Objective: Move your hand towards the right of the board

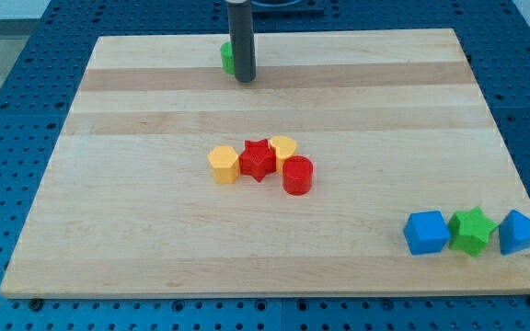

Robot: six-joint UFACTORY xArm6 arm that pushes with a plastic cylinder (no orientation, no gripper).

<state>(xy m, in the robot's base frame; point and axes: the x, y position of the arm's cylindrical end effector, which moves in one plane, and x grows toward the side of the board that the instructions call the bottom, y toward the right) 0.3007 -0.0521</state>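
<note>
Straight dark grey rod (244, 41), my tip (245, 79)

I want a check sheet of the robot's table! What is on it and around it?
Surface: wooden board, flat, on a blue pegboard table.
Job's things: my tip rests near the view's top, left of centre; a green block sits right behind the rod, partly hidden.
Clutter: centre cluster of yellow hexagon block, red star block, yellow heart block, red cylinder. Bottom right row: blue cube, green star block, blue triangular block.
Pincer: none, only the rod.
Cables: nothing seen.
Surroundings: pale floor at the top corners.
</note>
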